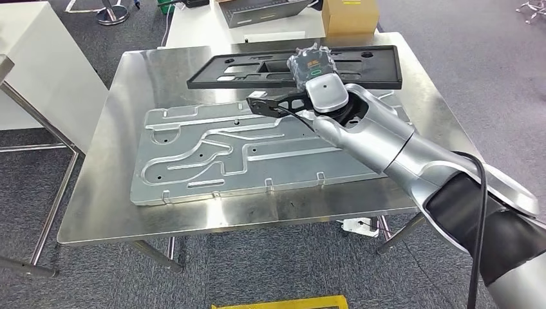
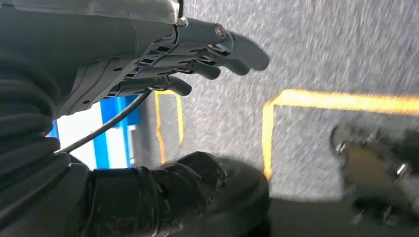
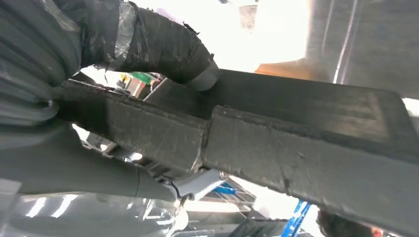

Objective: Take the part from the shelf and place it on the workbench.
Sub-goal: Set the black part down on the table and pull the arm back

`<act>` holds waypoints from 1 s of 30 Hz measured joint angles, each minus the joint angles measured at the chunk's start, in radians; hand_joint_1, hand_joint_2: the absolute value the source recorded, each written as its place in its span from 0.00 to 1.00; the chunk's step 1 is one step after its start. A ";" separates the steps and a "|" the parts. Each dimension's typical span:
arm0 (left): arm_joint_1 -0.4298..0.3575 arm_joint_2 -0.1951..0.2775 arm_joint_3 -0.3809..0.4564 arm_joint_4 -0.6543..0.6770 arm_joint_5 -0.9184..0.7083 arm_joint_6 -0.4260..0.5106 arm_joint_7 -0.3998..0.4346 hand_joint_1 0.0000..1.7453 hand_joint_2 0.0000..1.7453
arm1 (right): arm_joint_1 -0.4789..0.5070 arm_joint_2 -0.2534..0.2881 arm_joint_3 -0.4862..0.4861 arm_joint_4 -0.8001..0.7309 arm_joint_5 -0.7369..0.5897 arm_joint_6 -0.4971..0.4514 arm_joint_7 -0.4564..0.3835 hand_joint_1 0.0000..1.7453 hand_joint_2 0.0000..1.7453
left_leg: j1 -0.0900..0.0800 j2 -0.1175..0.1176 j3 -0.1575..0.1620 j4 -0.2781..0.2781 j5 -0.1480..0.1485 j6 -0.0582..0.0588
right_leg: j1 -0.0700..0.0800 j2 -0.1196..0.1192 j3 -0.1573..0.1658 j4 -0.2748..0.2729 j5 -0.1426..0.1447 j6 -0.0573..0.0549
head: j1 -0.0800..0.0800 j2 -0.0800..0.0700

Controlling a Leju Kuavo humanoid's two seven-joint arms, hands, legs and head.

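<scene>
Plastic frame (image 1: 257,67), black and long, hangs level over the far half of the steel table (image 1: 116,187), its long axis running nine to three o'clock, above the far edge of the grey metal panel (image 1: 212,161). The right hand (image 1: 309,67) grips it near its middle; the right wrist view shows the thumb (image 3: 168,44) wrapped over the frame's edge. Lowering it flat looks like what remains. The left hand (image 2: 163,69) hangs beside the body over carpet, fingers (image 2: 237,47) loosely apart, holding nothing.

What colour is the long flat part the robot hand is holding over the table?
Black, matte. The head view shows the part best, held by the right robot hand.
</scene>
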 joint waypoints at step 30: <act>0.000 0.001 0.000 0.001 0.014 -0.054 0.002 0.00 1.00 | 0.101 0.017 -0.002 0.042 0.011 -0.045 -0.087 1.00 1.00 | -0.006 -0.002 -0.007 -0.007 0.010 0.011 | 0.007 -0.002 0.010 -0.009 -0.003 -0.002 | 0.000 0.000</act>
